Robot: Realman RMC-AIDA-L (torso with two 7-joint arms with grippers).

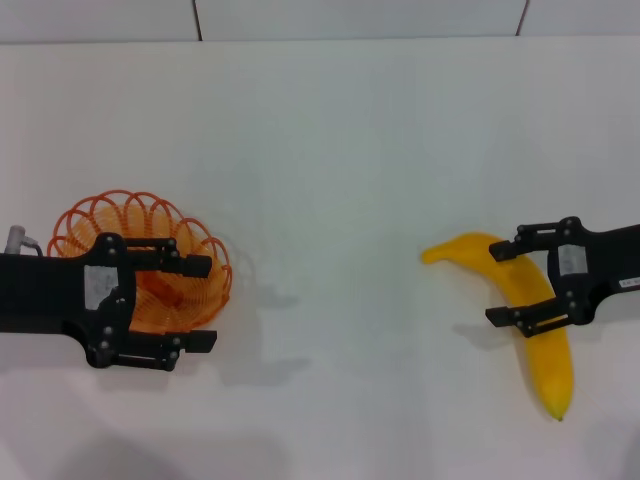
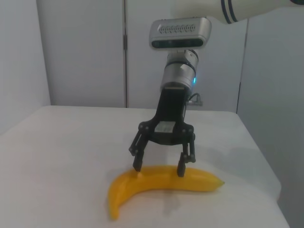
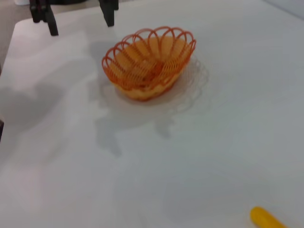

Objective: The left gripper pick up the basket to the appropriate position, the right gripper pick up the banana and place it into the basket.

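The orange wire basket (image 1: 112, 214) stands on the white table at the left and also shows in the right wrist view (image 3: 149, 61). My left gripper (image 1: 198, 303) hangs open over its near side, apart from it; its fingers (image 3: 108, 9) show beyond the basket in the right wrist view. The yellow banana (image 1: 550, 360) lies at the right. My right gripper (image 1: 498, 284) is open, with both fingers over the banana, spaced along its length. In the left wrist view the right gripper (image 2: 159, 168) has its fingertips down at the banana (image 2: 161, 184). The banana's end (image 3: 266, 219) shows in the right wrist view.
The white table (image 1: 340, 200) stretches between basket and banana. A pale panelled wall (image 1: 360, 18) runs along the far edge. The table's side edge (image 2: 266, 156) lies close beyond the banana in the left wrist view.
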